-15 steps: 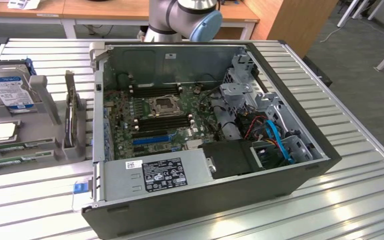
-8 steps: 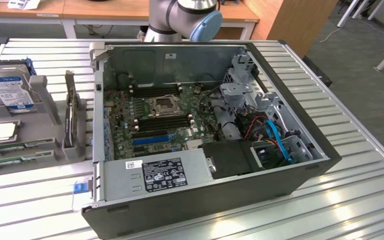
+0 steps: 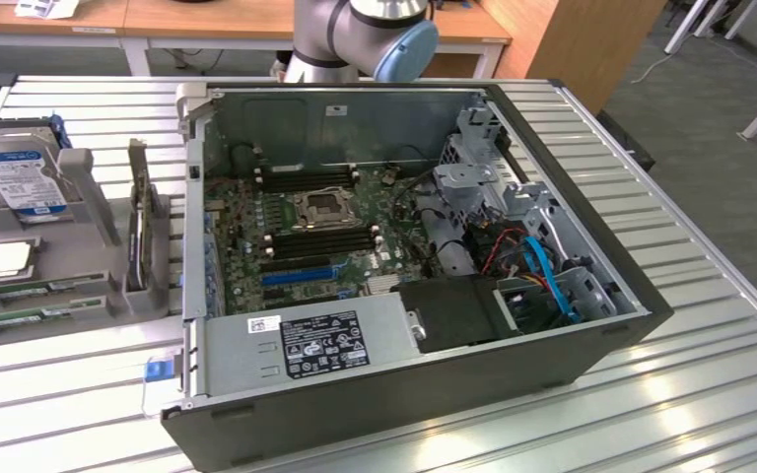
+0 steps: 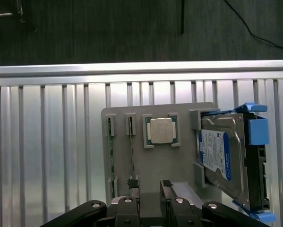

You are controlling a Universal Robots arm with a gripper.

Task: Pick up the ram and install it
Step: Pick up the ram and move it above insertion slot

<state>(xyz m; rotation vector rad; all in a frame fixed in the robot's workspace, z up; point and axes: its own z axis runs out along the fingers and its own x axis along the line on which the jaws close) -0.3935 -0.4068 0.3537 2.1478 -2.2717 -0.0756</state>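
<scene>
**Hovering over the holder, pincer open and empty**

Exterior view: an open case [image 3: 418, 394] lies on its side in the middle of the slatted metal surface [image 3: 694, 394]. Its board [image 3: 352, 212] faces up, with long dark slots [image 3: 323, 241] beside the socket [image 3: 319, 207]. The arm [image 3: 359, 34] rises at the surface's far edge, behind the case. A grey holder [image 3: 87, 182] sits just beside the case, at the surface's edge on the exterior view's left. In the holder, the drive [image 3: 17, 182] stands toward the far edge and the chip [image 3: 4, 259] lies flat in the middle. The ram [image 3: 36, 288] lies just beside the chip, and a second stick [image 3: 36, 315] lies next to it, nearest the surface's near edge. Both are well apart from the board.

Wrist view: the pincer [image 4: 149, 183] hangs over the holder [image 4: 150, 165]. Its two black fingers [image 4: 132, 182] are only partly open, with nothing between them. The ram [image 4: 130, 126] stands on edge in its groove between the chip [image 4: 161, 130] and the second stick [image 4: 111, 156]. One finger is over the ram's end, but I cannot tell whether it touches. The drive [image 4: 217, 151] takes up the holder's opposite end. The holder rests near an edge of the surface [image 4: 47, 142].
</scene>
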